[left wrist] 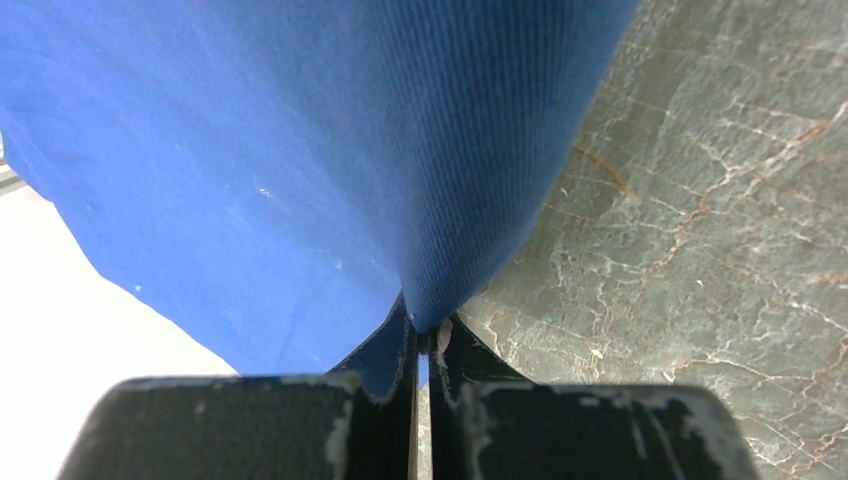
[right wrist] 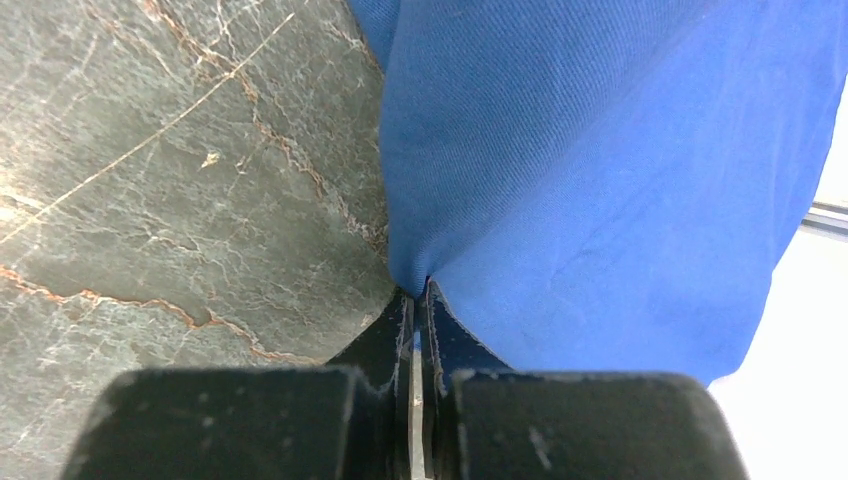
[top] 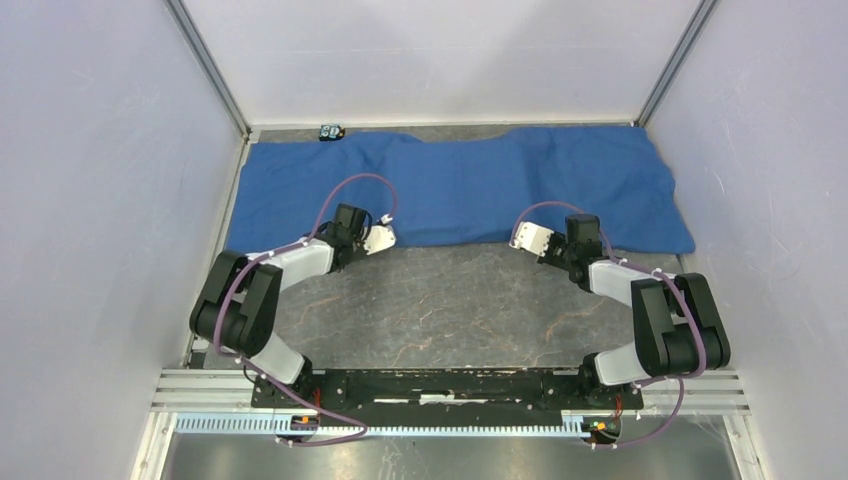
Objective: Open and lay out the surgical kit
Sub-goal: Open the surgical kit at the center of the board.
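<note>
The large blue cloth wrap (top: 470, 185) lies spread across the far half of the table. My left gripper (top: 392, 238) is shut on its near edge, left of centre; the left wrist view shows the cloth (left wrist: 300, 150) pinched between the fingertips (left wrist: 432, 335). My right gripper (top: 512, 240) is shut on the near edge, right of centre; the right wrist view shows the cloth (right wrist: 600, 170) pinched at the fingertips (right wrist: 420, 290). The tray, pan, instruments and packets are out of view.
A small black device (top: 331, 131) sits at the back wall, beyond the cloth's far left edge. Grey marbled tabletop (top: 440, 300) lies between the arms. Enclosure walls stand to the left, right and back.
</note>
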Robot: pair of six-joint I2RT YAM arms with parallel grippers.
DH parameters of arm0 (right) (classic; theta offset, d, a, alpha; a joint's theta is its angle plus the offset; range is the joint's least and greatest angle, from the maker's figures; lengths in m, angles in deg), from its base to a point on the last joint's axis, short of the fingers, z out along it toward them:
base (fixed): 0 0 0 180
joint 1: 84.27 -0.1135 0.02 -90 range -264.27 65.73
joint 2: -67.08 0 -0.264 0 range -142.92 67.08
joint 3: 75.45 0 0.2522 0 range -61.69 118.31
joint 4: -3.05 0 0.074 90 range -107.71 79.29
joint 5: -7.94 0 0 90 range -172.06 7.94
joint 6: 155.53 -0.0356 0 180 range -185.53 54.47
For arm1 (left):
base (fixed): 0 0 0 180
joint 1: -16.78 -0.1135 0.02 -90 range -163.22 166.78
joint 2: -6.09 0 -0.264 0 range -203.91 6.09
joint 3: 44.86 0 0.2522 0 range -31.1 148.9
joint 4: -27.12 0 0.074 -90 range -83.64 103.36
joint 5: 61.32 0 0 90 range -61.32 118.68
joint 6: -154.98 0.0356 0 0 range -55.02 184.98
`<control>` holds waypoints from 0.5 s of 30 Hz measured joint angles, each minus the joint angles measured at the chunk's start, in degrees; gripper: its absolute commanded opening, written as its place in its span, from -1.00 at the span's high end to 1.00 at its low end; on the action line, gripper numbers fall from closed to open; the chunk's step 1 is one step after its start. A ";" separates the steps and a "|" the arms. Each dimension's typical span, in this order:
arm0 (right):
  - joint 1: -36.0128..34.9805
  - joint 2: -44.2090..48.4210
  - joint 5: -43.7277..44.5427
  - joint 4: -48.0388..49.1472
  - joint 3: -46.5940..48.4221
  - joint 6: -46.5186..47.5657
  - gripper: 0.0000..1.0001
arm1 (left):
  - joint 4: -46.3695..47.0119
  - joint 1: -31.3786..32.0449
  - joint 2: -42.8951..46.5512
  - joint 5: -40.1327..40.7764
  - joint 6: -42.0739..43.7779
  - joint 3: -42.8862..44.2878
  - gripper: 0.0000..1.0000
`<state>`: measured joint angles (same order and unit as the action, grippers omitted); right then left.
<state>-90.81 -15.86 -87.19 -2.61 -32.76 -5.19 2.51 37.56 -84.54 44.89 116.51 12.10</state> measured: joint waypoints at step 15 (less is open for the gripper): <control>0.00 7.69 -0.94 -1.20 -5.57 2.08 0.99 | 1.79 0.00 9.42 0.13 0.00 -7.34 0.95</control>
<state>-90.81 -8.17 -88.13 -3.81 -38.33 -3.12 4.30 37.56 -75.12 45.02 116.51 4.76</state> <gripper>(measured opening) 0.017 0.053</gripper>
